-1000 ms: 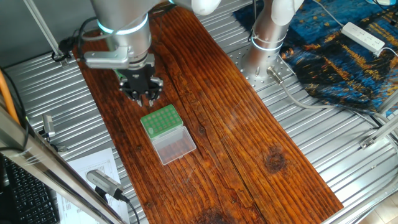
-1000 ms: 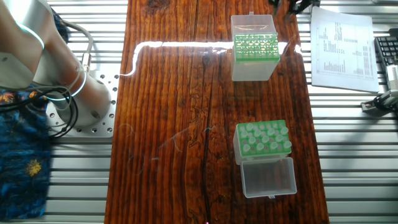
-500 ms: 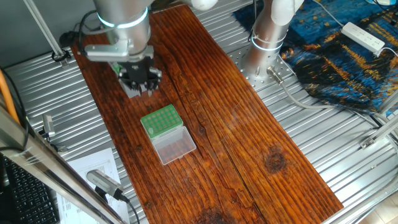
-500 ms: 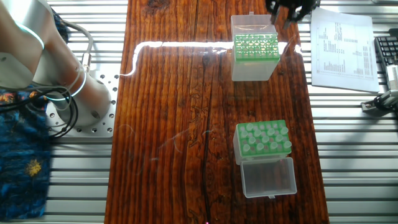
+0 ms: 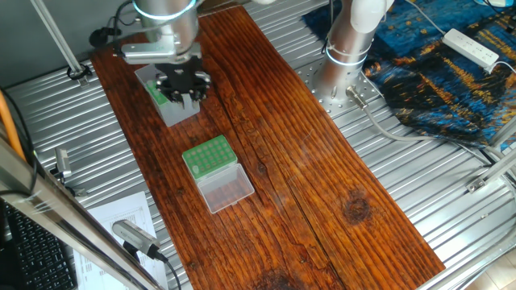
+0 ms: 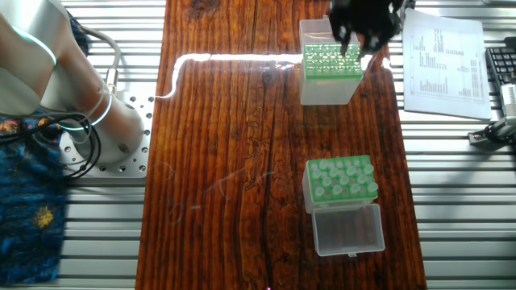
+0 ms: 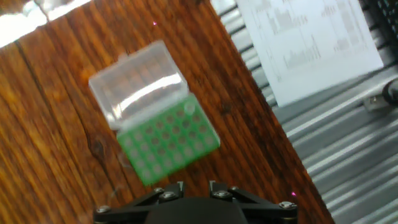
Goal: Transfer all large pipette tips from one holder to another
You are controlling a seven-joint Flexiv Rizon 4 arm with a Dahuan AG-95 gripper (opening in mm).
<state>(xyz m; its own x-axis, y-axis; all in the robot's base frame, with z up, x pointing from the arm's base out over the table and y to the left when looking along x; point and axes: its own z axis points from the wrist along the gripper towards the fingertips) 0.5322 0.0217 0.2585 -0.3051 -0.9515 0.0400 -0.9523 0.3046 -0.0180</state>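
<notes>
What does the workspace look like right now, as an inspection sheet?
Surface: wooden board carrying two boxes.
Job's things: tall box below the hand; low rack with its lid open and pale tips standing in it.
Clutter: printed sheet and keyboard beside the board.
Hand: over the tall box; open or shut unclear.
Cables: grey cable by the arm base; power strip.
Surroundings: ribbed metal bench, blue cloth.
</notes>
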